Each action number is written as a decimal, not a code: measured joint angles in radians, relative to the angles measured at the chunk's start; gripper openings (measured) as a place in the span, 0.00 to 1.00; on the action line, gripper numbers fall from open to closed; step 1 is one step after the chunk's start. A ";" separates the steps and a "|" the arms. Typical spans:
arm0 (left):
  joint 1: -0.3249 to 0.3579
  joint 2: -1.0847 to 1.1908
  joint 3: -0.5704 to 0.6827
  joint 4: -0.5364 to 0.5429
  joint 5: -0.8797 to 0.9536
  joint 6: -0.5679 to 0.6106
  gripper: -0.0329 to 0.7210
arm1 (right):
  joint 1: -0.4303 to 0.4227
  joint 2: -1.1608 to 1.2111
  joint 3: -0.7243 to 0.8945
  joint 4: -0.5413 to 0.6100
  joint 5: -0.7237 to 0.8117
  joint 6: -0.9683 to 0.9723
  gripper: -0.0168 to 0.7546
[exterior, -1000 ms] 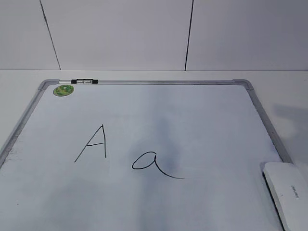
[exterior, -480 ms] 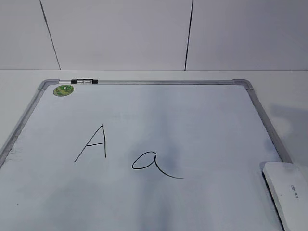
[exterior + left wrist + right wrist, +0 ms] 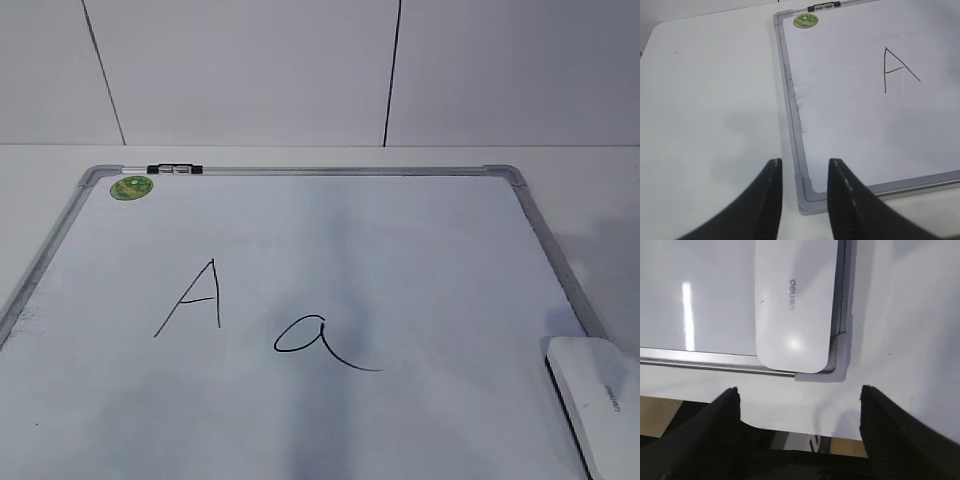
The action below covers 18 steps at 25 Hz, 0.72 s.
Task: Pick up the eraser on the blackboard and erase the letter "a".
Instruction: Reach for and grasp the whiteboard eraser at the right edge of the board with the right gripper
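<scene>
Only in the right wrist view: spread-wide right gripper (image 3: 799,395) short of white plastic eraser (image 3: 795,300); left gripper (image 3: 804,172) parted beside silver-framed whiteboard (image 3: 790,95).

1. Exterior view: slanting down from the front over the blackboard (image 3: 420,250).
2. Left wrist: above its near-left corner, sharing capital "A" (image 3: 897,70).
3. Right wrist: close above the eraser (image 3: 795,300), also visible in exterior.
</scene>
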State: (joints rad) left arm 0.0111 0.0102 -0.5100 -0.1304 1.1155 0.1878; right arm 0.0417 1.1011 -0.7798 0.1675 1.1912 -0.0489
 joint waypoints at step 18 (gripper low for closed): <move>0.000 0.000 0.000 0.000 0.000 0.000 0.35 | 0.232 0.098 -0.014 -0.132 -0.095 0.295 0.79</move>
State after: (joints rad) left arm 0.0111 0.0102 -0.5100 -0.1304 1.1155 0.1878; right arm 0.2739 1.1988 -0.7935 0.0357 1.0959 0.2457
